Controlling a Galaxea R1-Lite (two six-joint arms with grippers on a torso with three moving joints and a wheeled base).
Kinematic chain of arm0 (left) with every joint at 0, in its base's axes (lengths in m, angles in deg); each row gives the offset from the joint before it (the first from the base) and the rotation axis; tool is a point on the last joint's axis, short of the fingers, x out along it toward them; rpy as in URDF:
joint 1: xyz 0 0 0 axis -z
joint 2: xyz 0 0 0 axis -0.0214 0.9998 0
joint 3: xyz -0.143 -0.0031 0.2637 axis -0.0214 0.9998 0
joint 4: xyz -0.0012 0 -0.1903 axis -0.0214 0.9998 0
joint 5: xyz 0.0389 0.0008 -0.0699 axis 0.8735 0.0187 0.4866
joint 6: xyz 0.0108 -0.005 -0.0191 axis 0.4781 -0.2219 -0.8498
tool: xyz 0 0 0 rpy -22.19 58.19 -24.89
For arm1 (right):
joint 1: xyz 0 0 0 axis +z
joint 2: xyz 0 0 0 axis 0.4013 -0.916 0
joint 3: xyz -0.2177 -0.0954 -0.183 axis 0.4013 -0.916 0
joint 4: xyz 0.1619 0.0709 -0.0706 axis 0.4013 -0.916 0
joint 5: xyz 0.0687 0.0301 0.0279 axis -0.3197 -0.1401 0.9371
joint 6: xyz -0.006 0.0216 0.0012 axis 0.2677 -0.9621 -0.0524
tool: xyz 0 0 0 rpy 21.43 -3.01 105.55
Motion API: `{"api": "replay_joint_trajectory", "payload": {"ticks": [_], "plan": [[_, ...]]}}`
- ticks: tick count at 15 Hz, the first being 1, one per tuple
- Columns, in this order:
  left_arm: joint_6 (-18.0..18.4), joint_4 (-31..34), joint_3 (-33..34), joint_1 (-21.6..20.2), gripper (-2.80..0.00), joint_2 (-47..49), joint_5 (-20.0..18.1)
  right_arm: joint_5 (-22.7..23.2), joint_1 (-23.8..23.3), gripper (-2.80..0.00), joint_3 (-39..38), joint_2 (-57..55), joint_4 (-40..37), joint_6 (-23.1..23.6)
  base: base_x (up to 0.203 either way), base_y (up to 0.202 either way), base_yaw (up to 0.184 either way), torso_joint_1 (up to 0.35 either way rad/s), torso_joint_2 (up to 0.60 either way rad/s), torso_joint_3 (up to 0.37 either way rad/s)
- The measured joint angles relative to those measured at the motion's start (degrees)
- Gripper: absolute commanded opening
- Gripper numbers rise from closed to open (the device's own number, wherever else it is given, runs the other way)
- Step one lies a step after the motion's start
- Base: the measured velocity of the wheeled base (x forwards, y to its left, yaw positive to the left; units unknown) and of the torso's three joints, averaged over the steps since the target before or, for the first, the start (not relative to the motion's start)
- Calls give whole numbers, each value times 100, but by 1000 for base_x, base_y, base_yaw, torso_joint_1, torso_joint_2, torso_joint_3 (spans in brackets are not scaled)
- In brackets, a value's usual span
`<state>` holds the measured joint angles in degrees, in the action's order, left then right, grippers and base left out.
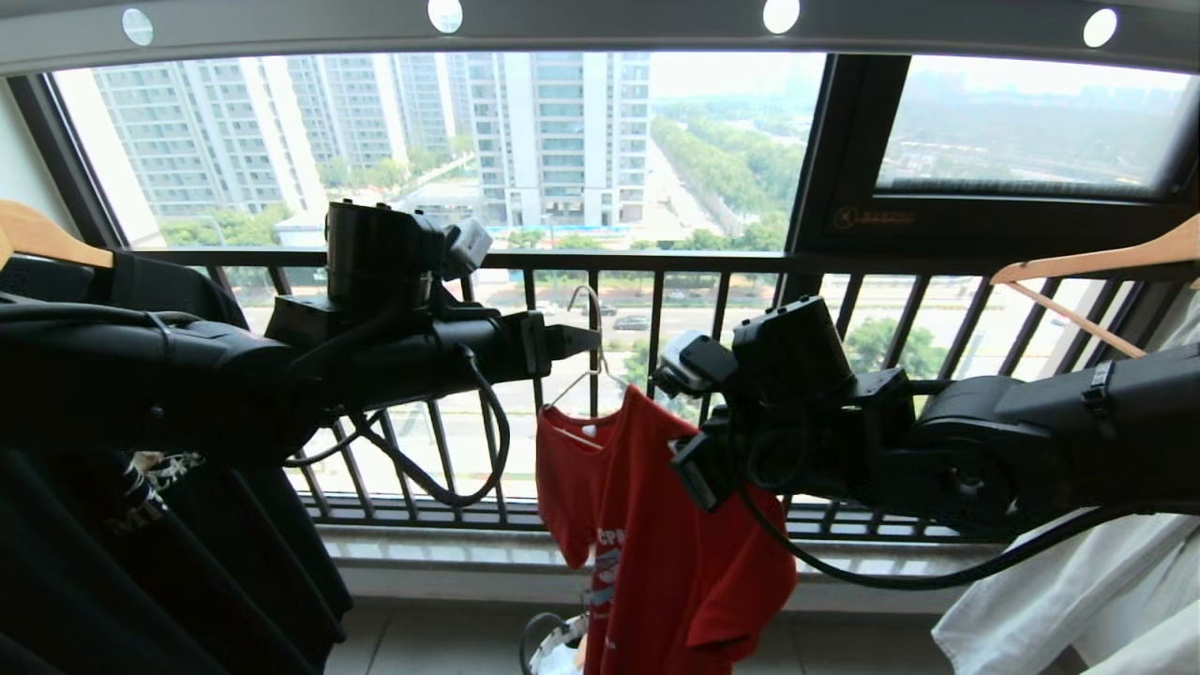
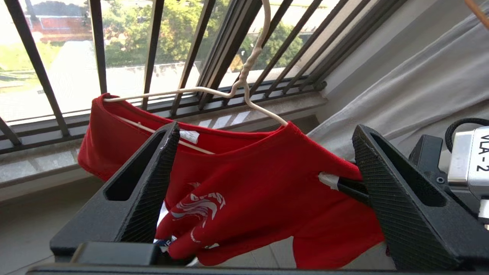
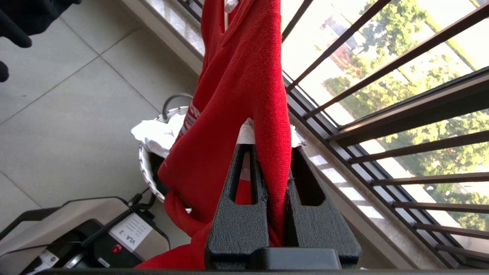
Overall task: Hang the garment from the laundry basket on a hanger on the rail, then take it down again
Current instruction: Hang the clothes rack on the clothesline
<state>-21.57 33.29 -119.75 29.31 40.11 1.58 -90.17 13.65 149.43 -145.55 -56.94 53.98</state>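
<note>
Red garment (image 1: 656, 525) hangs lengthwise down on the white hanger (image 1: 586, 375), hook up, above the laundry basket (image 3: 147, 168); right gripper (image 3: 272, 152) fingers clamp its shoulder, left gripper (image 2: 263, 160) fingers spread wide.

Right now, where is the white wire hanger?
In the head view the hanger is at centre, inside the red T-shirt's neck, between both arms, before the window railing, below the rail.

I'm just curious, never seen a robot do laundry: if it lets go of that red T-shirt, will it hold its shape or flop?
Probably flop: the red T-shirt drapes in loose folds from the white wire hanger. It looks light, since the right gripper holds it up by one pinched fold. The thin hanger would likely swing or tilt when nudged.
</note>
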Motion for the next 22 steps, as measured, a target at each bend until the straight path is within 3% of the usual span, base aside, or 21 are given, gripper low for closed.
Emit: {"api": "replay_joint_trajectory", "payload": {"ticks": [1,2,13,19,22], "plan": [[3,14,19,5,0,-52,-64,-2,-36,-280,-61,26,0,-2,0,0,0,0,0,0],[-4,19,22,5,-280,-89,-72,-2,-49,-280,-176,97,-2,-1,0,0,0,0,0,0],[-7,66,-100,-6,-280,-277,41,-89,-62,-280,-1988,2581,-44,-433,0,0,0,0,0,0],[-34,1500,-765,-28,-280,-451,40,-142,7,-280,-2292,3755,-41,-411,0,0,0,0,0,0],[-35,1529,-852,-67,-280,-506,38,-200,12,-280,-2379,4197,-22,-407,0,0,0,0,0,0]]}}
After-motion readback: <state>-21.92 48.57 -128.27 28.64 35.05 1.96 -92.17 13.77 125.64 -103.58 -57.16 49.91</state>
